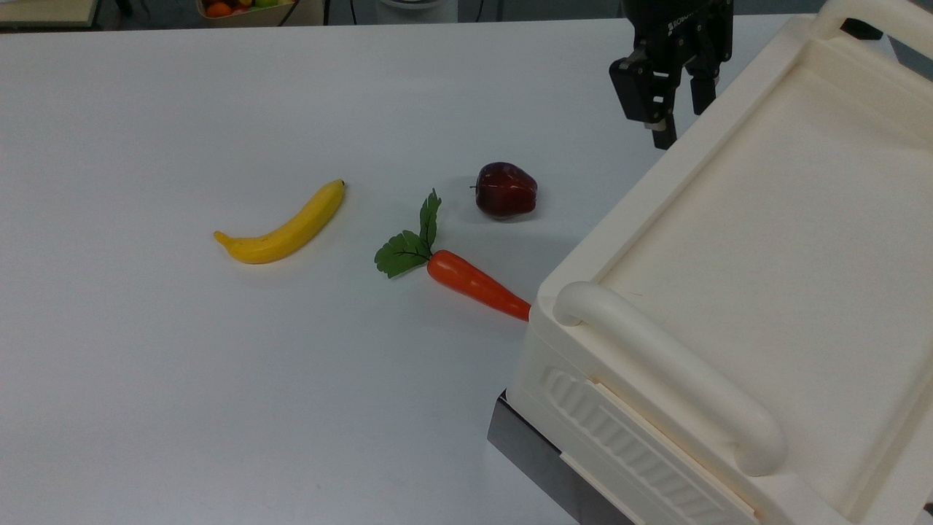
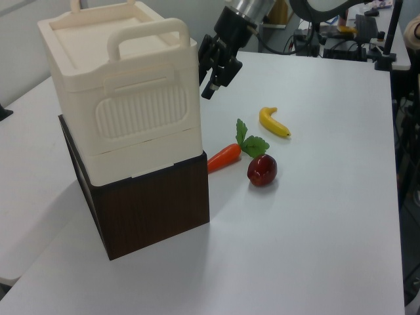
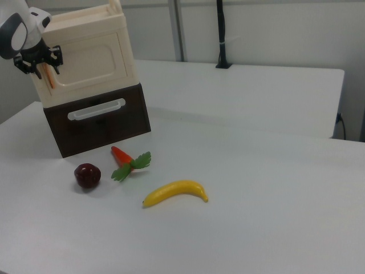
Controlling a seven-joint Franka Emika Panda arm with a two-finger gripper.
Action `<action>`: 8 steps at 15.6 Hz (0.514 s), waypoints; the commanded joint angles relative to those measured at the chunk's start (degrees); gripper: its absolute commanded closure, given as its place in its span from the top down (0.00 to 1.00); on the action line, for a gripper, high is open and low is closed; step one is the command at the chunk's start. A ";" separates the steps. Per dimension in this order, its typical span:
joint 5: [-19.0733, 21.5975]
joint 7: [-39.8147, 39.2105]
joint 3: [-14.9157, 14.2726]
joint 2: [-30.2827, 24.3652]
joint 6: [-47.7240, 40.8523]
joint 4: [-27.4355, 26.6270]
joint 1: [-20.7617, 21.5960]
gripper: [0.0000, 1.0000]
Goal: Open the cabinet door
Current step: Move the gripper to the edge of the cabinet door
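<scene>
I see my gripper (image 3: 41,71) with fingers parted, grasping nothing, at the copper handle (image 3: 49,76) of the cabinet door (image 3: 88,60), which sits shut on the cream cabinet (image 2: 125,98) above a dark drawer (image 3: 94,121).

top overhead, left, right oblique (shared fruit)

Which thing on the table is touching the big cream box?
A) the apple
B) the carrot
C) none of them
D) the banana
C: in the top view the carrot only seems to run tip-first right up to the corner of the cream cabinet, which sits higher up on the dark drawer, while the banana and apple lie apart from it on the white table.
</scene>
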 commanded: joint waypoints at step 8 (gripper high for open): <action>1.23 -0.51 1.34 0.69 0.86 0.97 -0.04 0.14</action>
